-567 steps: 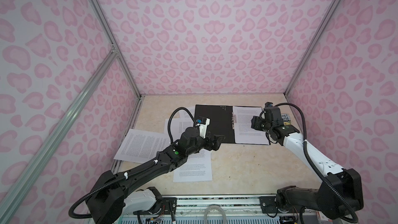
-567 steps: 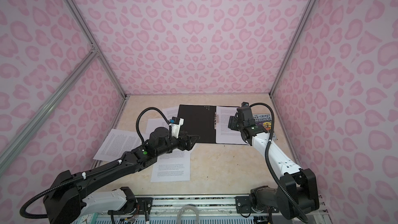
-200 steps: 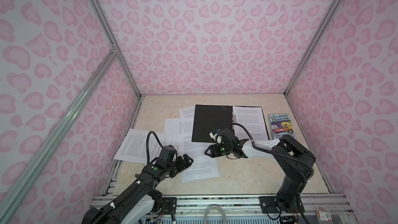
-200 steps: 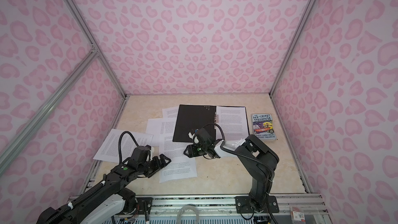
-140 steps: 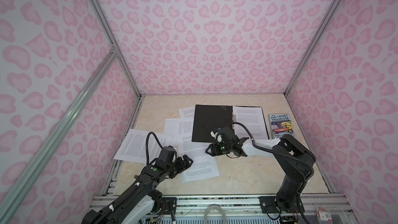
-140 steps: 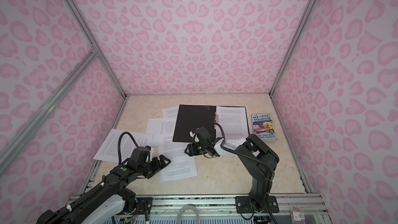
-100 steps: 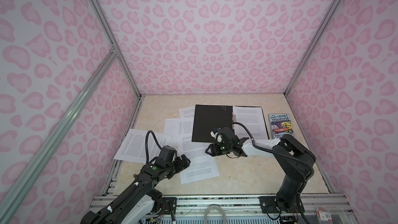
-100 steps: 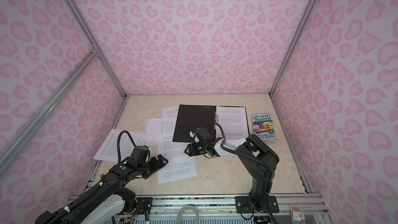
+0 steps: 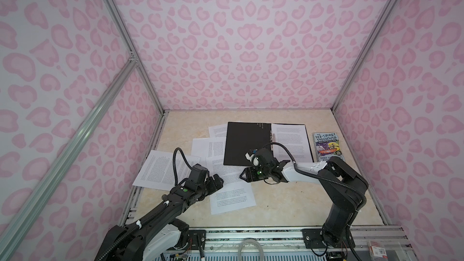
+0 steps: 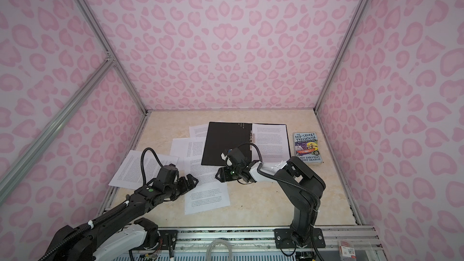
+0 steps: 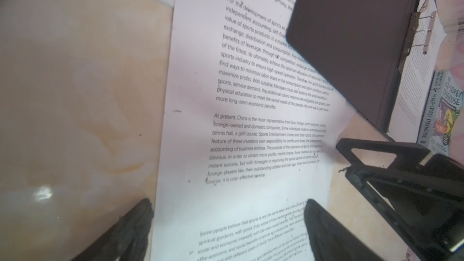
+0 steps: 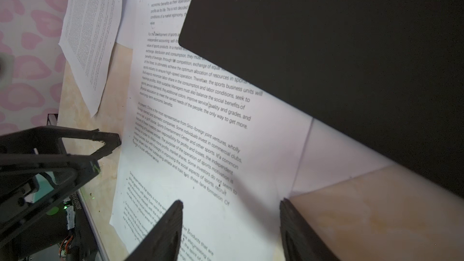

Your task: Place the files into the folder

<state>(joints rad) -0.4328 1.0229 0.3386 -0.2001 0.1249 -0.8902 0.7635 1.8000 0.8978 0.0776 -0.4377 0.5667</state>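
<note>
**Item: files.** Loose white sheets, dense black print.
- Location: a filed sheet lies on the right leaf of the folder. I count five more outside it, spread to the folder's left and in front of it. The tucked sheet has a corner pinned under the folder's near-left corner.
- Handling, my estimate: almost weightless and limp, easily creased, and lying dead flat so no edge stands up to nip. They should slide before they lift.
- Hold, my estimate: a free corner or long edge, best where one sheet overlaps another. The tucked sheet needs drawing out sideways, or the folder may shift with it.

**Item: folder.** Open flat, black inside facing up, with the spine clip between the leaves. It looks thin and only slightly stiff.

**Item: my tools.**
- The left gripper has its jaws spread wide with nothing in them. It sits low over the sheets in front-left of the folder.
- The right gripper has its jaws parted and is also empty. It sits just off the folder's near edge, above the tucked sheet.

**Item: book.** A paperback just to the right of the folder, apart from it. It is not a file.

**Item: table.** Cream, marbled and glossy, so I expect paper to skate on it. Bare top lies in front of the folder.

**Item: room.** Pink-patterned walls stand behind the folder and on both sides, and frame posts stand at the corners.
</note>
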